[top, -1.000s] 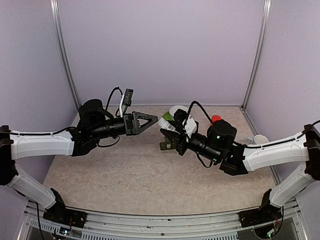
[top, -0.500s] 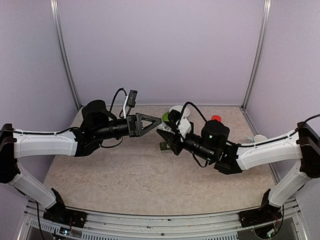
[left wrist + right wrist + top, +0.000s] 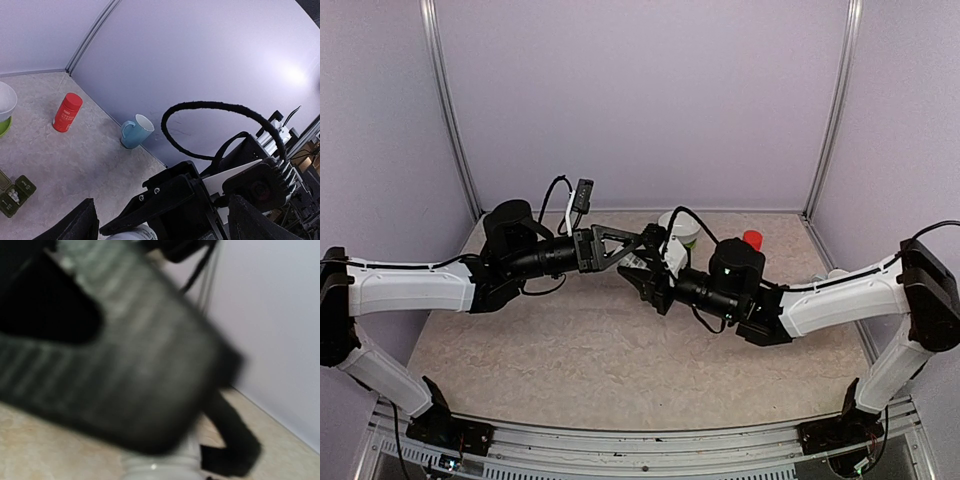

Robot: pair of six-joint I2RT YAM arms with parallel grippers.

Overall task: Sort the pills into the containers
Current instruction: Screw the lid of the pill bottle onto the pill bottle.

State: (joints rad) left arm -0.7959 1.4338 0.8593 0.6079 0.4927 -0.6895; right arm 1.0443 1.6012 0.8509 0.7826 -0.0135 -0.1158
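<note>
two tools meet over a small white bottle [image 3: 134,234]
the left tool [image 3: 632,245] gapes wide around it; the right tool [image 3: 642,272] seems clamped on it. the green containers [image 3: 12,192] lie open on the desk [image 3: 75,160], a few pills in one compartment; most sorting looks left to do.

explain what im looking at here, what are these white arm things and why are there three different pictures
These are two robot arms bolted to a table, each ending in a two-finger gripper. The wide picture comes from a fixed camera above and behind them; the other two come from small cameras on the wrists, and the right one is blurred. On the table are a white bowl, a red bottle, a blue mug and a dark green pill box with white pills inside. The left gripper is open and empty. The right gripper appears to pinch a small white bottle, close in front of it.
</note>
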